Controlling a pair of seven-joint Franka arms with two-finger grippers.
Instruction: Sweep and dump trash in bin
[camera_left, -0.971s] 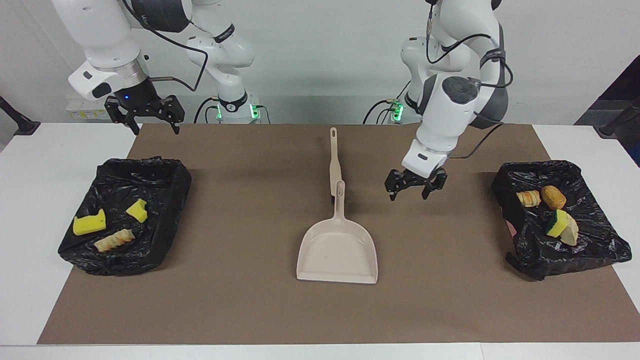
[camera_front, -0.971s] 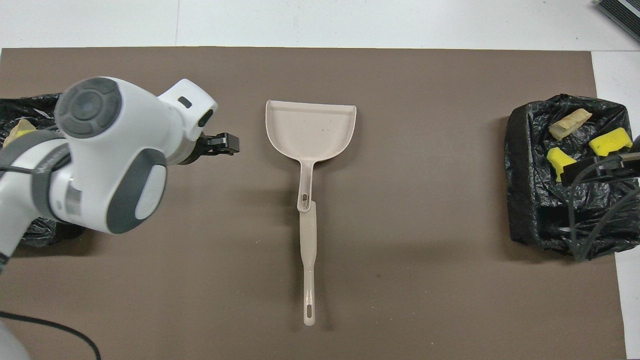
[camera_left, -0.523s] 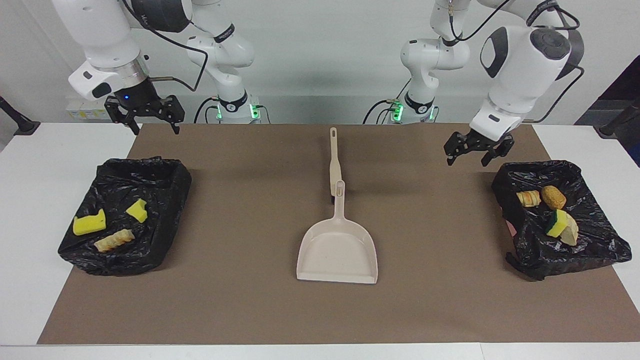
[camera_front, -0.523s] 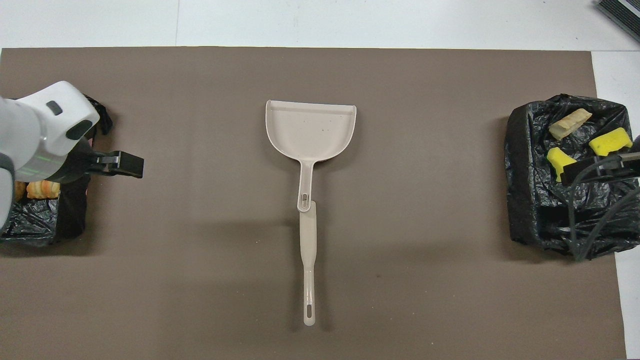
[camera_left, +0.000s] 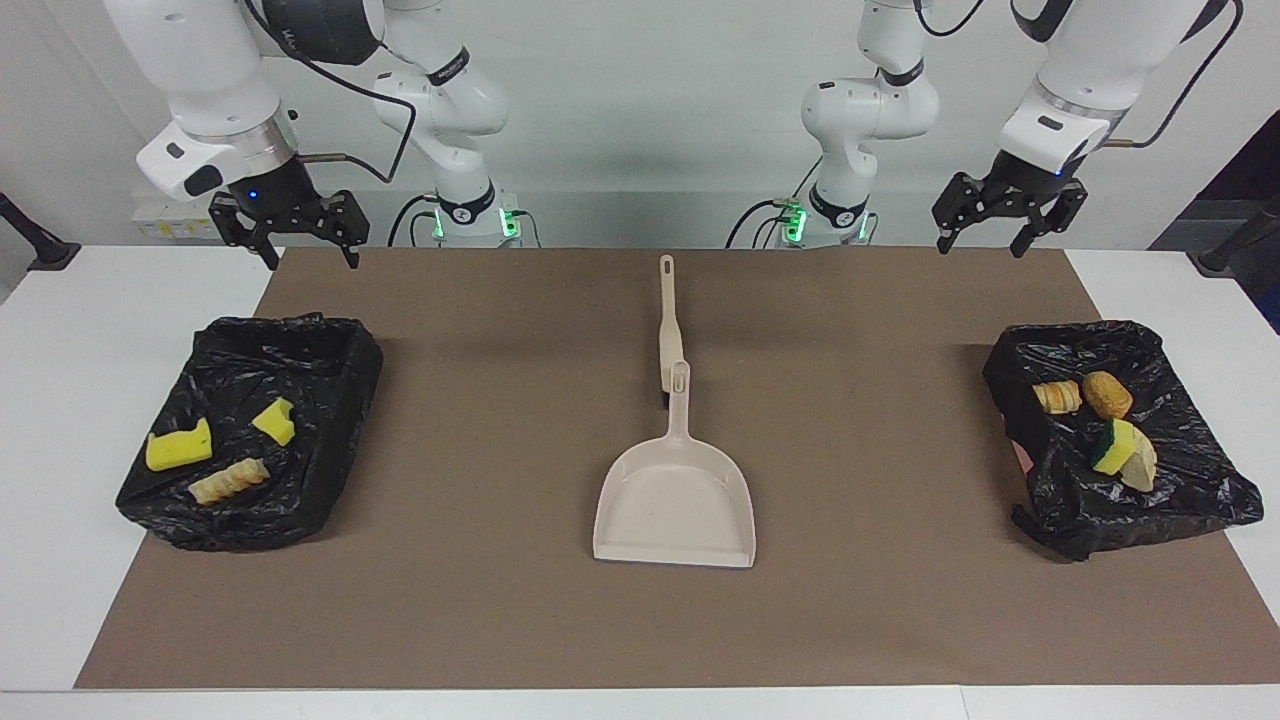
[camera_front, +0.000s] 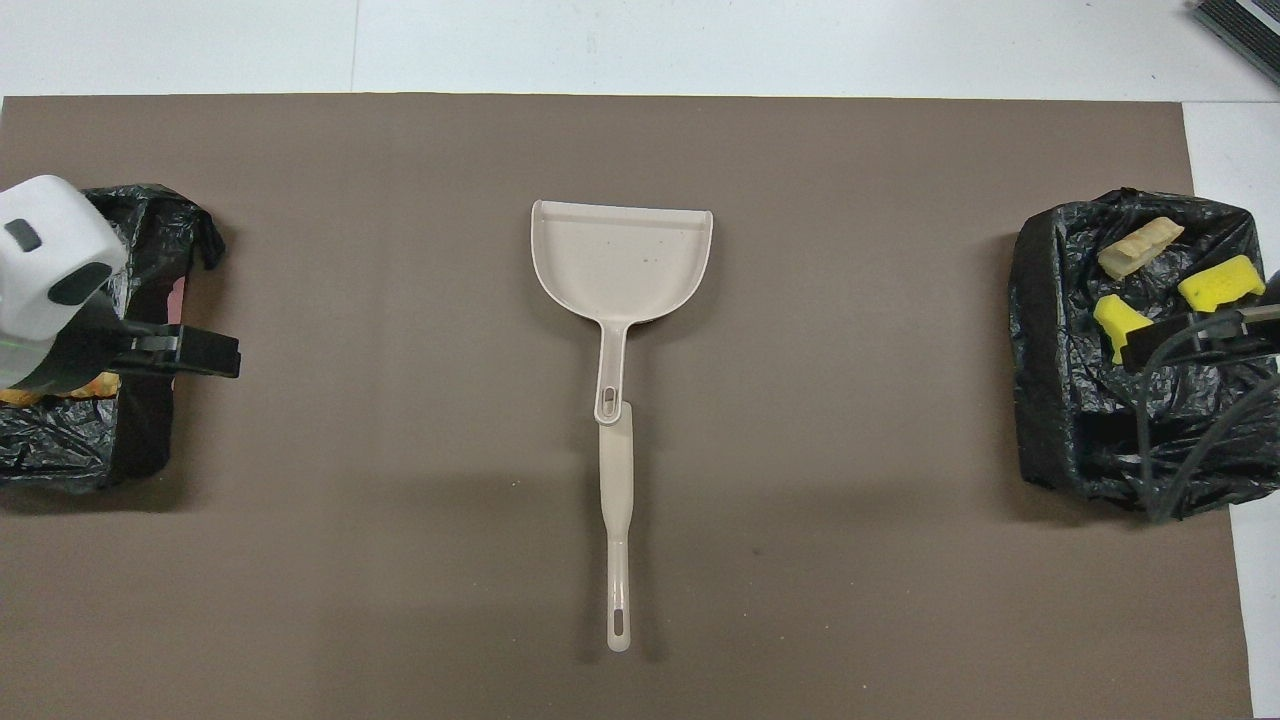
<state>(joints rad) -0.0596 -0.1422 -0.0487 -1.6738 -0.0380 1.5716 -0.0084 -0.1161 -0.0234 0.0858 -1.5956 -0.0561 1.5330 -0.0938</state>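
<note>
Basically done: trash (camera_left: 1097, 417) sits in both bins (camera_left: 1150, 500), dustpan (camera_left: 675, 505) and brush (camera_left: 668, 320) lie mid-mat. My left gripper (camera_left: 1006, 215) and right gripper (camera_left: 288, 228) hang splayed, empty, over the mat's robot-side corners. Risk: cables dragging a bin liner.

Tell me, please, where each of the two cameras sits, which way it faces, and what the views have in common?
Facing view: high, across the table, looking at the robots; both arms show partly, left gripper and right gripper raised with fingers apart.
Overhead view: high above the robots' end, looking steeply down; only the left gripper and a dark part of the right arm over the bin show.
Shared: dustpan, brush, brown mat, both black-lined bins with trash; sides are swapped.
</note>
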